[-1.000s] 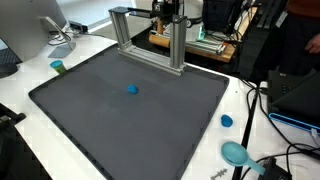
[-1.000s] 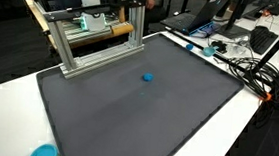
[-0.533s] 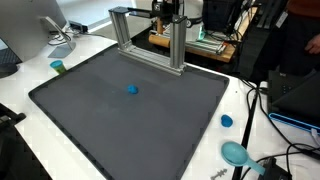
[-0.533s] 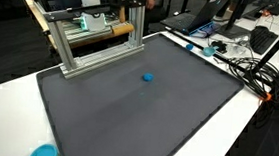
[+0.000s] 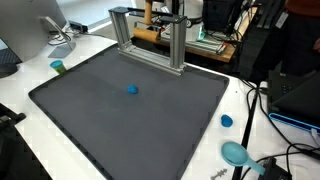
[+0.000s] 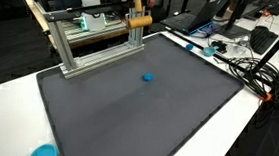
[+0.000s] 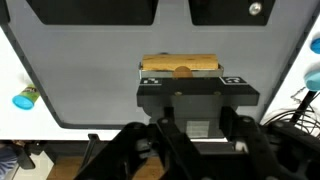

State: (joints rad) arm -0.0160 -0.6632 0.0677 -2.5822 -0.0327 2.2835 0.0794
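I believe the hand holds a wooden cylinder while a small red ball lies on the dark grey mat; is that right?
The small ball on the dark grey mat is blue, not red, in both exterior views; the hand holds the wooden cylinder.

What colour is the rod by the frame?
Tan wood; the rod shows best in wrist view.

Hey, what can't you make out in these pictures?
Gripper fingertips: wrist view, hidden by its own black body; both exterior views, out of frame.
Wooden cylinder: wrist view, near side covered by the gripper.
Blue thing on the mat: exterior views, too small to identify.
Teal thing: exterior view, cut off by the bottom edge.
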